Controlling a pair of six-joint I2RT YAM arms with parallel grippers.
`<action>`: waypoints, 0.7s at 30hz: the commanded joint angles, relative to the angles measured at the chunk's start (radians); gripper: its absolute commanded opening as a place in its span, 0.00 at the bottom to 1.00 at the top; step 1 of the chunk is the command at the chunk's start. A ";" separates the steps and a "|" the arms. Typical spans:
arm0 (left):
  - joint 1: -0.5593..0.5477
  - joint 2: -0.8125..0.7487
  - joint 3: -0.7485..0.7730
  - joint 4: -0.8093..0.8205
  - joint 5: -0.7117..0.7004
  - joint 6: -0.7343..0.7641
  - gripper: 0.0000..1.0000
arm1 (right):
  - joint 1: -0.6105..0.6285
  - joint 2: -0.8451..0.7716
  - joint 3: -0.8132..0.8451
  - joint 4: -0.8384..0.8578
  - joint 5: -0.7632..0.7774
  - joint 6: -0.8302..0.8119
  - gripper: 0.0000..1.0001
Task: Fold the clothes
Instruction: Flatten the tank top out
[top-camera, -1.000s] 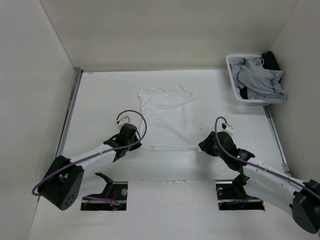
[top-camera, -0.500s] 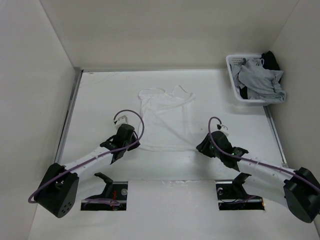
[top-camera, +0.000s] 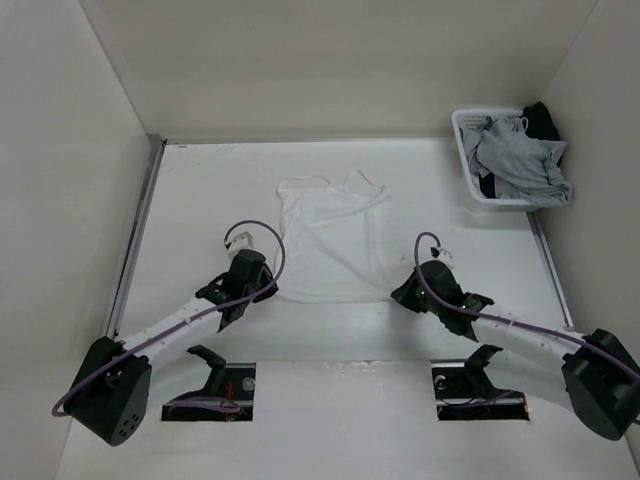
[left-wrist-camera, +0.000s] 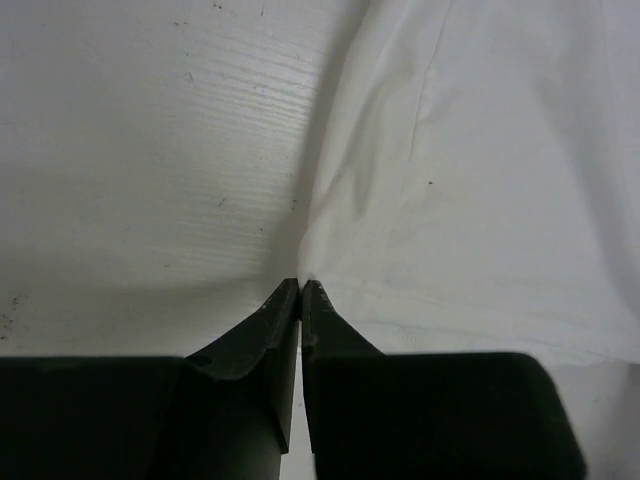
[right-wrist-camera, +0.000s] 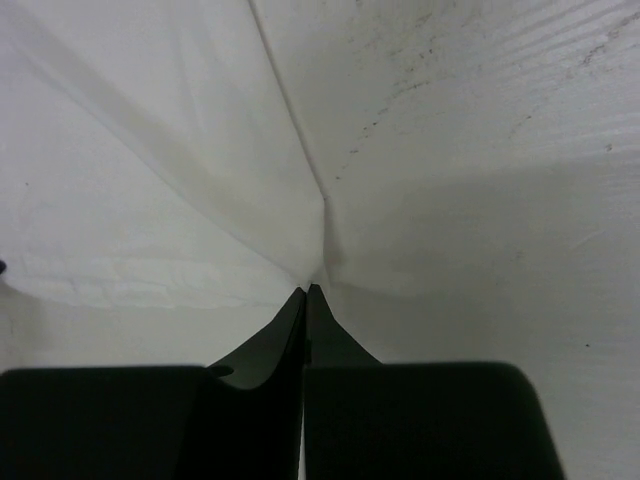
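Note:
The clothes (top-camera: 330, 235), a white sleeveless top, lie flat in the middle of the table with the straps at the far end. My left gripper (top-camera: 268, 290) sits at the near left hem corner. In the left wrist view its jaws (left-wrist-camera: 301, 283) are shut, with the corner of the top (left-wrist-camera: 470, 180) running into the tips. My right gripper (top-camera: 398, 292) is at the near right hem corner. In the right wrist view it (right-wrist-camera: 307, 289) is shut, and the fabric (right-wrist-camera: 150, 180) puckers into a ridge at its tips.
A white basket (top-camera: 466, 150) stands at the back right, holding a grey garment (top-camera: 520, 160) and a black garment (top-camera: 543, 120). White walls enclose the table on the left, back and right.
My right gripper reached the right hem corner and closed on it. My left gripper closed the last bit on the left corner. The top has stayed flat.

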 joint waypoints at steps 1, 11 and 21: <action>0.006 -0.096 0.028 -0.008 0.002 0.010 0.02 | 0.017 -0.096 0.017 0.028 0.060 -0.002 0.00; -0.018 -0.403 0.547 -0.291 -0.075 0.101 0.00 | 0.164 -0.417 0.592 -0.487 0.302 -0.233 0.00; -0.078 -0.285 1.037 -0.278 -0.098 0.170 0.01 | 0.485 -0.169 1.285 -0.606 0.597 -0.531 0.00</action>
